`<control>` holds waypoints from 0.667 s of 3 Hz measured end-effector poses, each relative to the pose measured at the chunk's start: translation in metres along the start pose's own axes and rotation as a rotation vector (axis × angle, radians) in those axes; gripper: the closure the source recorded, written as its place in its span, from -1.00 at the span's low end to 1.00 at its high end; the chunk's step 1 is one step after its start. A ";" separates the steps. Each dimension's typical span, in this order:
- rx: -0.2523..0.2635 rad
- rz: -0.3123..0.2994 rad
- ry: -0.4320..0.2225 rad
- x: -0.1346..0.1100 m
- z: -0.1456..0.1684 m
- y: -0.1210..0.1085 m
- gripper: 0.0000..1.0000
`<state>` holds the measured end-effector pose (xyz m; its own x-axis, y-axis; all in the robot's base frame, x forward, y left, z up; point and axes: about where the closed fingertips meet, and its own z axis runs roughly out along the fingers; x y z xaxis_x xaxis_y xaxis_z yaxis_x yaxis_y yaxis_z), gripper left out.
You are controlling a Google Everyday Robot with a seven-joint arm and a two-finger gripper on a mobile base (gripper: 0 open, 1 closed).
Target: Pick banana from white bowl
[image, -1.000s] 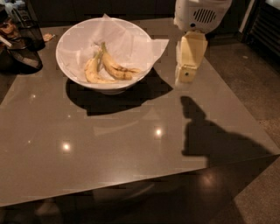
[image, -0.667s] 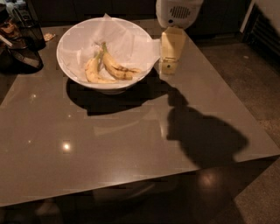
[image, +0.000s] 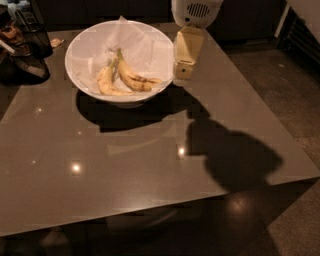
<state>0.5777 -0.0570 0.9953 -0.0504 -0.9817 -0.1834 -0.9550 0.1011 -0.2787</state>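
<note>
The white bowl stands at the back left of the table, lined with crumpled white paper. Two bananas lie in it side by side. The banana is the longer one on the right, with dark brown streaks near its right end and a greenish stem pointing up. A paler, shorter banana lies to its left. My gripper hangs from the white arm housing just right of the bowl's right rim, above the table, with nothing seen in it.
A dark wire-mesh container and other dark items stand at the far left back edge. The brown glossy table spreads toward me. Its right edge drops to a dark floor.
My gripper and arm have moved left, from well right of the bowl to right beside its rim. The bananas have not moved.
</note>
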 end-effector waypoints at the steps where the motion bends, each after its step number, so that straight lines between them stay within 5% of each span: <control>1: -0.024 0.002 -0.020 -0.020 0.009 -0.018 -1.00; 2: -0.042 0.006 -0.037 -0.045 0.022 -0.041 -1.00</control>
<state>0.6253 -0.0129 0.9937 -0.0464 -0.9744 -0.2199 -0.9661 0.0997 -0.2380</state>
